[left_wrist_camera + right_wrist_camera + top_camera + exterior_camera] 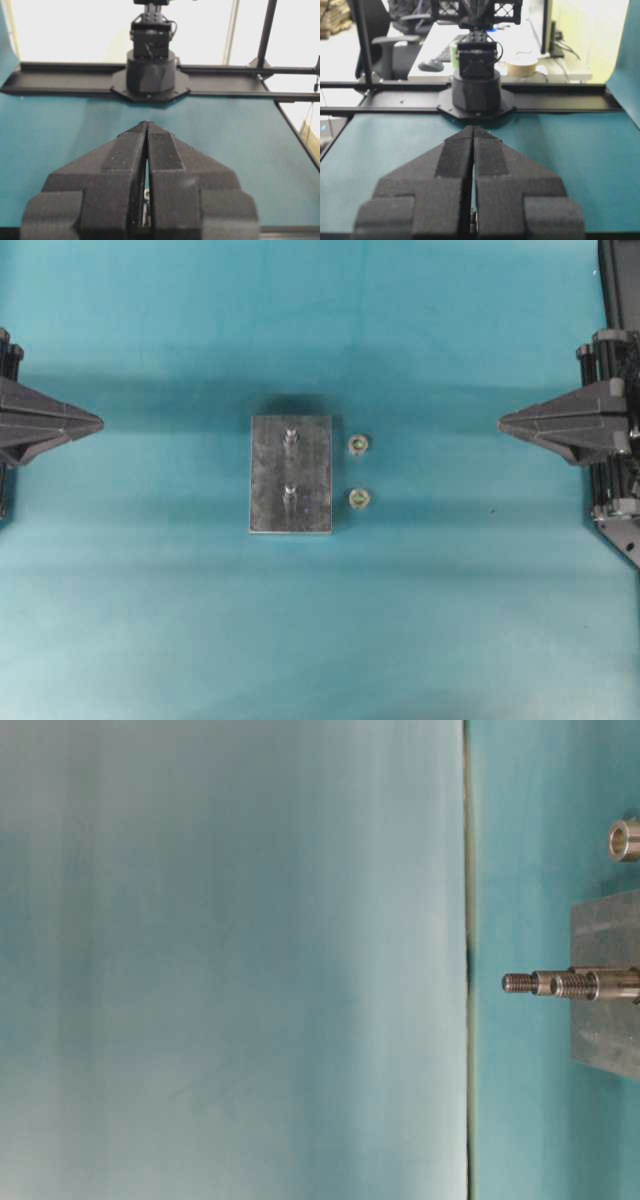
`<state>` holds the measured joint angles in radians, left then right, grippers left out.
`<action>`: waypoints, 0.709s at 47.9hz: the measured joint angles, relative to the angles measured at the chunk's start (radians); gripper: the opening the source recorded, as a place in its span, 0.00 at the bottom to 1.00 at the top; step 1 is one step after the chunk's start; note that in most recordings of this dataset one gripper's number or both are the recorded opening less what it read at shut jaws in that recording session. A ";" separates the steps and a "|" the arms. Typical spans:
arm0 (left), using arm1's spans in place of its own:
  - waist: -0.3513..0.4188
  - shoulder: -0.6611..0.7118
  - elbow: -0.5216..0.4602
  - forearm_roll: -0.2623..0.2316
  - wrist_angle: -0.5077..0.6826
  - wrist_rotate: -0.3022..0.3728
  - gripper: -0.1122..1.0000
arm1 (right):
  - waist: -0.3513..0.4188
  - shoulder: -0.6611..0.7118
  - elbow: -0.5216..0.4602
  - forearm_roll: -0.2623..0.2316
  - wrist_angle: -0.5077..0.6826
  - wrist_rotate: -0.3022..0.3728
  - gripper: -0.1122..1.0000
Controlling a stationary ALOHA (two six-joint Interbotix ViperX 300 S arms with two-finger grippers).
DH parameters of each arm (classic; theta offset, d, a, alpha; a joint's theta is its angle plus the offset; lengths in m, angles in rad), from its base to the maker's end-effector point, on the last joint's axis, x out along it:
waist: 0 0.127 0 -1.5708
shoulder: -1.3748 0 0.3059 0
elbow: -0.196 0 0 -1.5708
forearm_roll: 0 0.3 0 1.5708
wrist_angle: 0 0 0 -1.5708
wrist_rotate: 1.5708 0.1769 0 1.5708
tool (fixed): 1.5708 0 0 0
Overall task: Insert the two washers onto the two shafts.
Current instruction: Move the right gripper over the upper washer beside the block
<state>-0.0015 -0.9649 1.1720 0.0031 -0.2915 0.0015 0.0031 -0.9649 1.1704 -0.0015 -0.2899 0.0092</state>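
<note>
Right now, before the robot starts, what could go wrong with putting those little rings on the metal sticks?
1. The two washers are tiny and lie close beside the metal block, so a finger could bump the block while grabbing one.
2. The two shafts stand near each other; lowering a washer onto one might knock against the other.
3. Both the left gripper and the right gripper are shut and far off; they must open before reaching in.
</note>
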 measured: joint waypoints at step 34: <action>0.020 0.245 -0.167 0.015 0.575 -0.066 0.10 | -0.213 0.345 -0.236 0.074 0.661 0.037 0.11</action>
<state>0.0184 -0.7194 1.0048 0.0184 0.2838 -0.0644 -0.2102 -0.6197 0.9342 0.0721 0.3712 0.0460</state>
